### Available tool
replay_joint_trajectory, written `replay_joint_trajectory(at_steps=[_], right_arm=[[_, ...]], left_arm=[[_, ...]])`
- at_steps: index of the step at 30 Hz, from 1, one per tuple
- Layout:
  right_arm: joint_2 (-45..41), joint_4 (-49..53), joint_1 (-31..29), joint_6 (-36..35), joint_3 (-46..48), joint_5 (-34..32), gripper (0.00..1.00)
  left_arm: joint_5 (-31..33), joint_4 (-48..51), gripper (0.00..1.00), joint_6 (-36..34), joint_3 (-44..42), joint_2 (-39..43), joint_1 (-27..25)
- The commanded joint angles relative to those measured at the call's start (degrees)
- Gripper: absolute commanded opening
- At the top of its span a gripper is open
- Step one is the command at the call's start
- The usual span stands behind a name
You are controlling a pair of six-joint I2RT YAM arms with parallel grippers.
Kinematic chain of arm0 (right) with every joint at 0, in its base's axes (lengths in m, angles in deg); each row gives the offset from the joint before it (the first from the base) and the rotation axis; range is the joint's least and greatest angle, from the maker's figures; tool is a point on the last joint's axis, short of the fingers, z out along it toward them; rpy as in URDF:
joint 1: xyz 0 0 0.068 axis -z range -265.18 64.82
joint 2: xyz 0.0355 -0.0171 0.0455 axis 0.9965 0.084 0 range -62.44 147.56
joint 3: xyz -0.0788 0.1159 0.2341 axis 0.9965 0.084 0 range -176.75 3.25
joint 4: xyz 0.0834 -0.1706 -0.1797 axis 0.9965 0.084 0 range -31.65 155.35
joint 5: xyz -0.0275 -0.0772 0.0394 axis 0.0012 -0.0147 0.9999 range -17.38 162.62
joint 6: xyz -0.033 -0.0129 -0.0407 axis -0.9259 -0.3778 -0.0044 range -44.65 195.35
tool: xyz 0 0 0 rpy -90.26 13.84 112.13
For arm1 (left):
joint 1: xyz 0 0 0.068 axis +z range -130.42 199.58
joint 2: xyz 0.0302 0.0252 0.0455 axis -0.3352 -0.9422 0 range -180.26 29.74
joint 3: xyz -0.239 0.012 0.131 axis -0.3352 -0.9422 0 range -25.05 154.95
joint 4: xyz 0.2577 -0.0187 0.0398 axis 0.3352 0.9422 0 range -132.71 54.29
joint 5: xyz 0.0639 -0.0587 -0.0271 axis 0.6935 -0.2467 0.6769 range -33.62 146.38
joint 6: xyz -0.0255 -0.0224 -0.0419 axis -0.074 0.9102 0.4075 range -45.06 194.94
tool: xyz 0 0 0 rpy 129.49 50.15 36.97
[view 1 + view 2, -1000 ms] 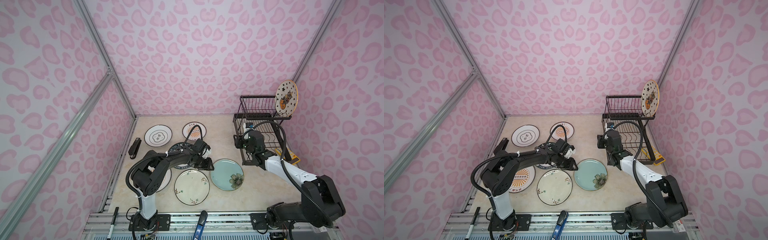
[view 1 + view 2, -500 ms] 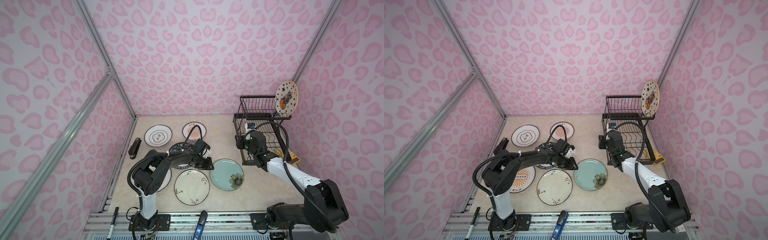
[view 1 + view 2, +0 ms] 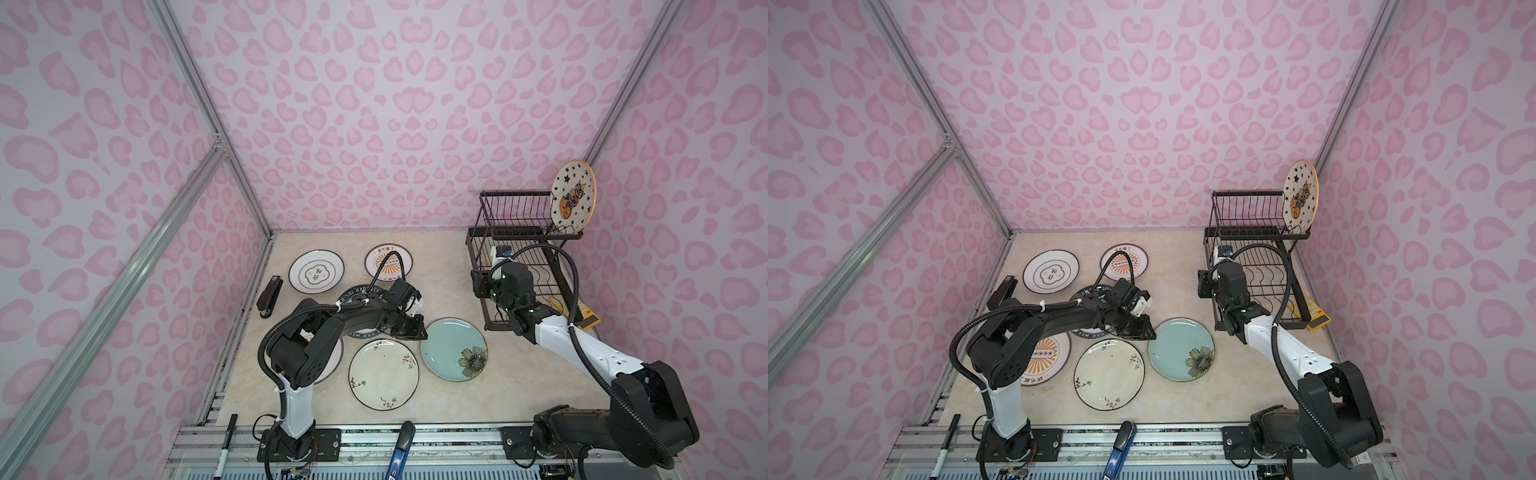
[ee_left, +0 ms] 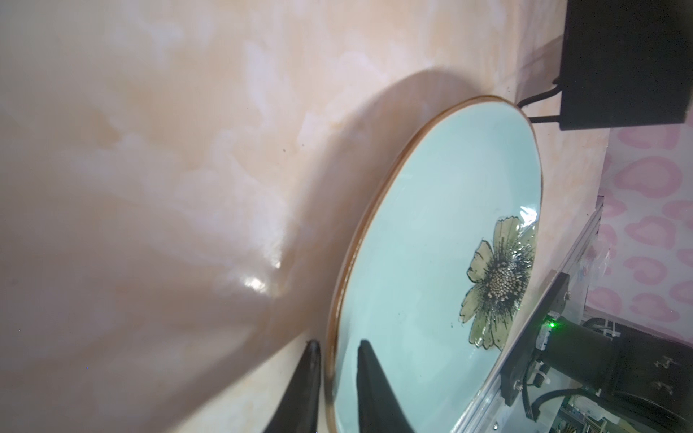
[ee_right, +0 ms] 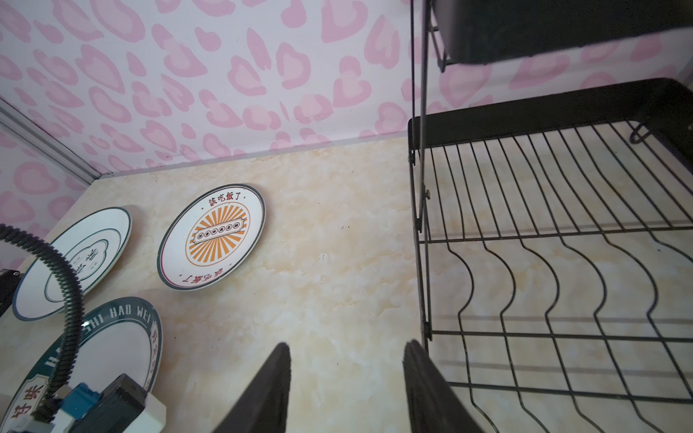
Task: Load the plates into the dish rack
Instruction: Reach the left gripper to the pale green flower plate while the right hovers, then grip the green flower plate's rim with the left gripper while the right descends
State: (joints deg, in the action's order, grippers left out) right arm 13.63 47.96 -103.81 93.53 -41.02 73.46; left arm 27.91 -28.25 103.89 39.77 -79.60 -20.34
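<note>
The pale blue flowered plate [image 3: 449,345] [image 4: 431,243] lies on the table. My left gripper [image 3: 419,333] [image 4: 338,343] is shut on its rim, one finger outside the rim and one over the face. On the table around it lie the cream sprigged plate [image 3: 382,374], the dark-rimmed lettered plate [image 5: 112,352], half under my left arm, an orange-sunburst plate [image 3: 388,262] and the white emblem plate [image 3: 316,271]. A second sunburst plate [image 3: 1046,357] shows under my left arm. The starry plate [image 3: 572,195] stands in the dish rack's [image 3: 515,216] upper tier. My right gripper [image 3: 482,284] [image 5: 347,346] hangs open and empty beside the rack's [image 5: 525,108] lower tier.
A black stapler [image 3: 269,297] lies by the left wall. A yellow tag [image 3: 584,318] sits to the right of the rack. A marker [image 3: 224,444] and a blue-handled tool [image 3: 401,449] rest on the front rail. Pink patterned walls close in three sides.
My left gripper's jaws have narrowed around the blue plate's rim. The right arm has shifted only slightly, its gripper staying beside the rack.
</note>
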Motion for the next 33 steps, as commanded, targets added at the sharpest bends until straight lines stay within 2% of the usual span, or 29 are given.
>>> replay_joint_trajectory(at_steps=[1, 14, 33], right_arm=[[0.0, 0.0, 0.0, -0.4, 0.5, -1.1, 0.49], [0.3, 0.0, 0.0, -0.3, 0.5, -1.1, 0.49], [2.2, -0.7, 0.0, 0.1, 0.1, 0.3, 0.48]], left_arm=[[0.8, -0.3, 0.18, 0.2, 0.5, -0.8, 0.0], [4.7, 2.2, 0.14, 0.7, 3.0, -2.1, 1.2], [8.7, -1.8, 0.12, 5.2, 11.9, -8.2, 9.4]])
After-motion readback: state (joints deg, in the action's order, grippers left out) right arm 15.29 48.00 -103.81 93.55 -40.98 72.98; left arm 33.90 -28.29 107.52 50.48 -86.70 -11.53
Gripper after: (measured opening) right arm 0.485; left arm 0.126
